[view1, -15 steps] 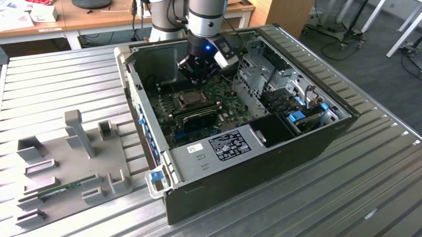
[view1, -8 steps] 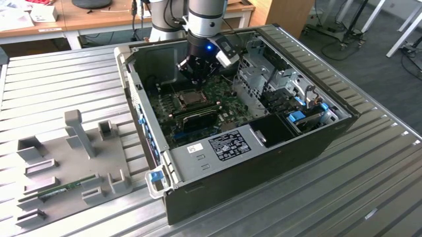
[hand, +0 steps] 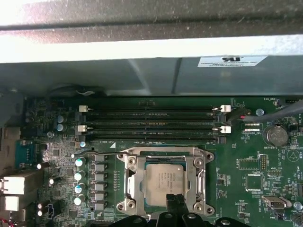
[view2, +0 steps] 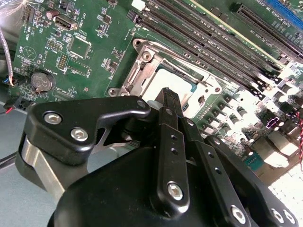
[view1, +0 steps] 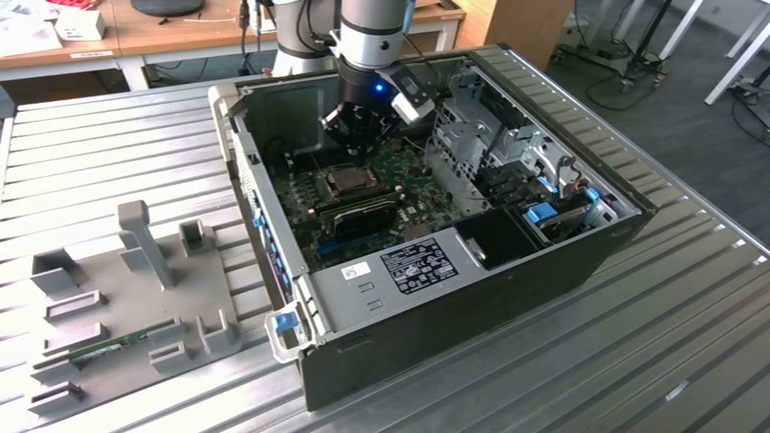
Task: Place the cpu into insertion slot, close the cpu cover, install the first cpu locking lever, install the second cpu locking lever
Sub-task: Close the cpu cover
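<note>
Two steps looked done: cpu [hand: 163, 182] seated, cover [hand: 130, 182] down; closed, empty pincer [hand: 176, 199] hovered above; locking unclear.

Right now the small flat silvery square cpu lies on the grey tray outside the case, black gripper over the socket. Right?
No. The silvery cpu sits in the metal-rimmed insertion slot, seen in the first wrist view; the black gripper is over it.

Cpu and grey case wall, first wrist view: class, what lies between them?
In the first wrist view, the metal rim of the insertion slot, then long black memory slots, lie between the cpu and the case wall.
</note>
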